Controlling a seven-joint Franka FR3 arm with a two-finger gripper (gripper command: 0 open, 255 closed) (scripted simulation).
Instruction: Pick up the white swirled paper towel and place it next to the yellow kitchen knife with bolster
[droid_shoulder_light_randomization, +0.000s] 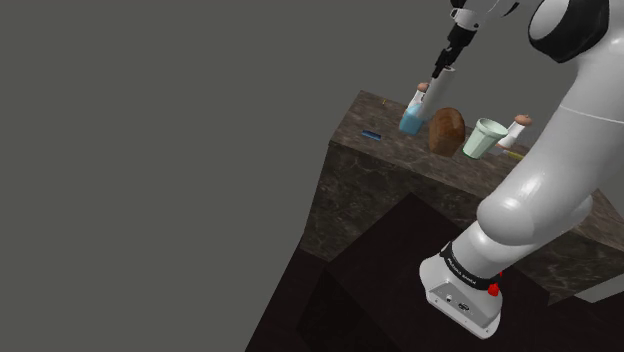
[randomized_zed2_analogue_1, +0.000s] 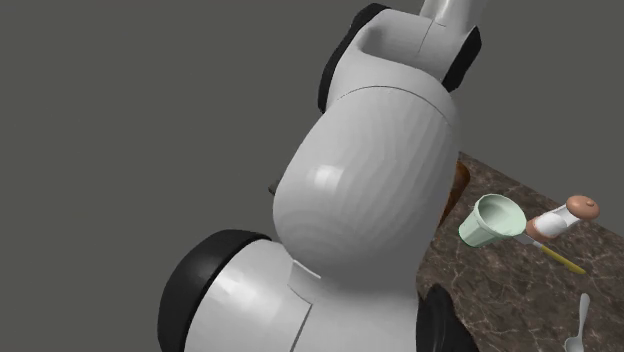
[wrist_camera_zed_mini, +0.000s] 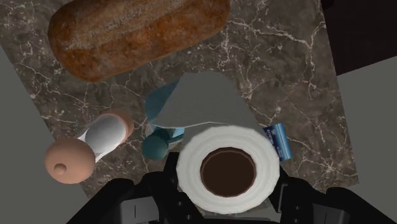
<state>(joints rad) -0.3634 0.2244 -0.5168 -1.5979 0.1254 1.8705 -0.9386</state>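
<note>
Pinching paper towel (wrist_camera_zed_mini: 228, 167) above desk (wrist_camera_zed_mini: 280, 57), gripper (droid_shoulder_light_randomization: 442, 72) tips hiding behind it; arm (randomized_zed2_analogue_1: 360, 200) blocking most of second exterior view; yellow knife (randomized_zed2_analogue_1: 560, 260) lying in front of bottle (randomized_zed2_analogue_1: 558, 219).

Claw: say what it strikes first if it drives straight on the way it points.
The white paper towel roll, its brown core directly ahead of the claw; whether they already touch is unclear.

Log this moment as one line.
tool: shut on paper towel | paper towel: held above counter | knife: near cup | placed: not yet
</note>
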